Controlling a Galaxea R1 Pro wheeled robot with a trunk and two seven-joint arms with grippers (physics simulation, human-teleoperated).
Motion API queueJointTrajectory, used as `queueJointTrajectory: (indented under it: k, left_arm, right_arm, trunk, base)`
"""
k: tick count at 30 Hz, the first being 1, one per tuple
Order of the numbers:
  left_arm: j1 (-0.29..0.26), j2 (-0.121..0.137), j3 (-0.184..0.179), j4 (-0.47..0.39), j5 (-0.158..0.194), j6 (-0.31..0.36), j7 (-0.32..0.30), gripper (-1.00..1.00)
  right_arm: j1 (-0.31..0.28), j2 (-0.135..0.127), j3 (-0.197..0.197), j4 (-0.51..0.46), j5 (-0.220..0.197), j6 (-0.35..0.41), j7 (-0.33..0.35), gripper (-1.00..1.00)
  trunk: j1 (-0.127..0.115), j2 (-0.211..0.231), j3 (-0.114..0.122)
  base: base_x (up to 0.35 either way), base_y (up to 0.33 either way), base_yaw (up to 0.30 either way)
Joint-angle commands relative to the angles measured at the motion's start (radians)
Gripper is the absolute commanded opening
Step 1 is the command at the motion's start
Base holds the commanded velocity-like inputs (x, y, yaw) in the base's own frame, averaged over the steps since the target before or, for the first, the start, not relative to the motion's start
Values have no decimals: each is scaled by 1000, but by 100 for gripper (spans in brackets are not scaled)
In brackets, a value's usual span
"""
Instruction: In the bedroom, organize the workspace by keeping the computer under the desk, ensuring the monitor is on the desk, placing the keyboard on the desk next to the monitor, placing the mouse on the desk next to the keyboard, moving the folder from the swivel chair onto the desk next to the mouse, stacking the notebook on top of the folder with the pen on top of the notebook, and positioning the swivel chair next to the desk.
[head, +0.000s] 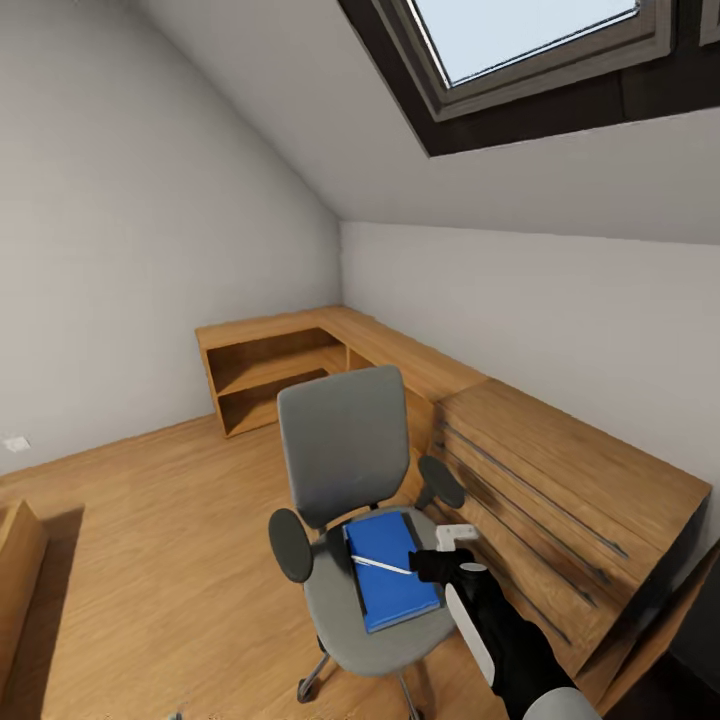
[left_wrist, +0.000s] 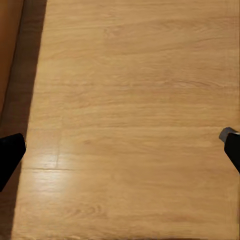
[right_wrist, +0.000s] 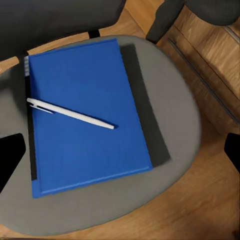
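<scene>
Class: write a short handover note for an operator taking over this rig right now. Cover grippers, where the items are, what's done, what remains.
Right gripper: open, empty, hovering over the swivel chair seat.
Left gripper: open, empty, facing bare wood floor.
On the seat: pen lying on the blue notebook, which sits on a dark folder.
Done: nothing lifted.
Left: move folder, notebook and pen to the desk, then place the chair.

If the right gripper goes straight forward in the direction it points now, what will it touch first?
Most likely the blue notebook on the swivel chair seat, near the pen lying across it. The right gripper is open above them; exact depth is unclear.
</scene>
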Motion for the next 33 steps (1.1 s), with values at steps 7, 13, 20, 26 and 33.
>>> queueJointTrajectory:
  k: [7, 13, 20, 26, 33]
  left_arm:
    - [-2, 3, 49, 65, 11, 50, -39, 100]
    - [-2, 5, 202, 99, 33, 223, -205, 100]
    - [-2, 4, 332, 137, 34, 285, -357, 100]
    - [-2, 1, 347, 141, 30, 290, -391, 100]
    - [-2, -2, 351, 142, 28, 197, -394, 100]
  right_arm:
    - [0, -1, 27, 0, -8, 4, -8, 100]
    - [0, -2, 40, 0, -7, 4, -8, 100]
    - [0, -2, 52, 1, -7, 4, -7, 100]
    - [0, -2, 61, 1, -6, 4, -7, 100]
    - [1, -2, 63, 2, 4, 3, -6, 100]
  trunk:
    - [0, -1, -7]
    - [0, -1, -12]
    - [0, -1, -19]
    - [0, -1, -24]
    - [0, -1, -31]
  base:
    - [0, -346, 252]
    - [0, -325, 247]
    - [0, -165, 243]
    - [0, -30, 242]
    - [0, -5, 241]
